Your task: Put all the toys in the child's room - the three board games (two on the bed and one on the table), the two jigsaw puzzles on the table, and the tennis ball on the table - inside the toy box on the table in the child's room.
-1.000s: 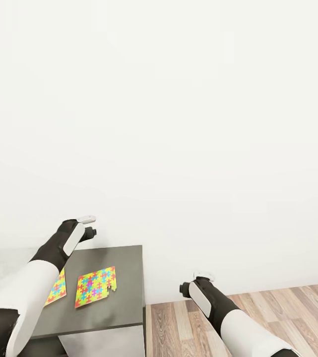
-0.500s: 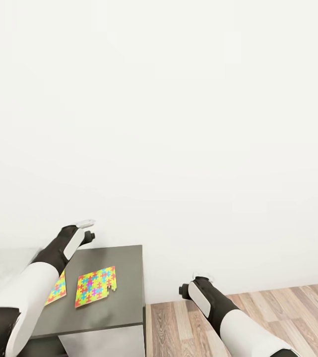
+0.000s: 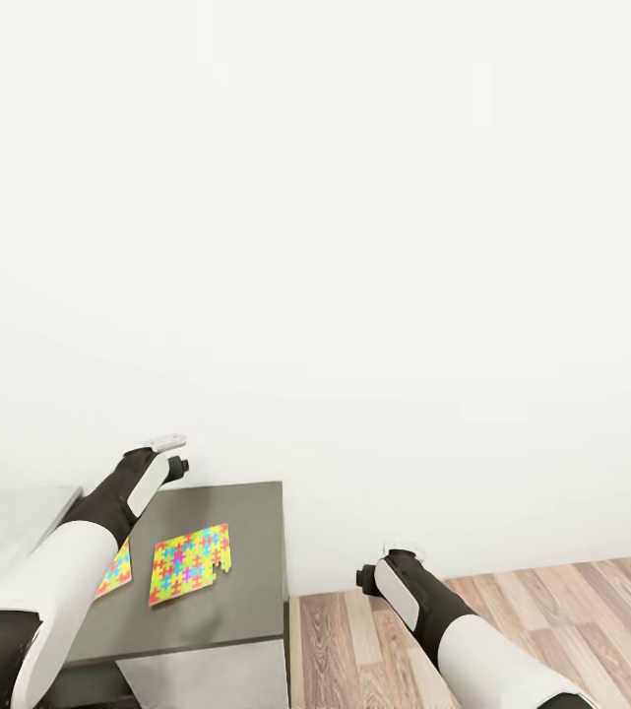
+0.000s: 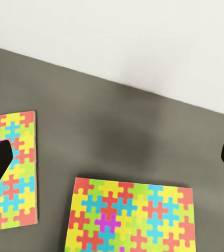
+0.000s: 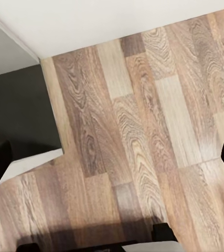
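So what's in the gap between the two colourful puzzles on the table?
Nothing: in the left wrist view, just bare dark grey table separates the one jigsaw puzzle from the other jigsaw puzzle.

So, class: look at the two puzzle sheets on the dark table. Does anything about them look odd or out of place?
One thing: the nearer jigsaw puzzle has a notch in its right edge, as if pieces are missing. Both it and the other puzzle lie flat but skewed to the table edges. Nothing is spilled.

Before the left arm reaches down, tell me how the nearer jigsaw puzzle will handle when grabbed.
The jigsaw puzzle lies flat and thin on the dark table, so probably light but hard to get fingers under. A notched edge in the head view hints pieces could separate. It likely slides rather than tips.
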`<state>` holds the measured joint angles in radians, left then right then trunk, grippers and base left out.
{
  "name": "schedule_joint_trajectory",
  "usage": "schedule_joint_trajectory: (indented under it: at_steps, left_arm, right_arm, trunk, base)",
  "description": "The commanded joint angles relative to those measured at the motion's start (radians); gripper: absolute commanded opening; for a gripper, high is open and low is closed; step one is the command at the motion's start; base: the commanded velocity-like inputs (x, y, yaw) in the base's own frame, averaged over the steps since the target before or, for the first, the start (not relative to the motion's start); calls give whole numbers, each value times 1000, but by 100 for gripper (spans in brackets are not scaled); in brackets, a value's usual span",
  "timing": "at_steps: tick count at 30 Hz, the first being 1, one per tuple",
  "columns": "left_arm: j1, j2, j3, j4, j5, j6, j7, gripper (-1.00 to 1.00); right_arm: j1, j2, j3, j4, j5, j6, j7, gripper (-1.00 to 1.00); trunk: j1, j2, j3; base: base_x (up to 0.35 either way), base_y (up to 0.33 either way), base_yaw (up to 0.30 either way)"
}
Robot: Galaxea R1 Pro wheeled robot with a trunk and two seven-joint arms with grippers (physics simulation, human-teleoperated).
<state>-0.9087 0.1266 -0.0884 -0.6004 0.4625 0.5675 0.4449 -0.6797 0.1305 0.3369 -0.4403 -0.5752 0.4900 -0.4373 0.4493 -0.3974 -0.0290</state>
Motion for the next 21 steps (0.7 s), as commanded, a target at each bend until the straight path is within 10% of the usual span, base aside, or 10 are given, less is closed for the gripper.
schedule_joint_trajectory:
  at_steps: [1, 21]
  left_arm:
    - [-1, 1, -8, -1, 11, 0, 9, 100]
    - [-1, 2, -12, -1, 10, -14, 9, 100]
  right_arm:
    - [-1, -1, 8, -2, -10, 3, -9, 100]
    - [-1, -5, 7, -2, -6, 9, -7, 100]
  trunk:
    - [1, -3, -4]
    - [1, -3, -37]
  base:
    - [0, 0, 0]
    - [0, 0, 0]
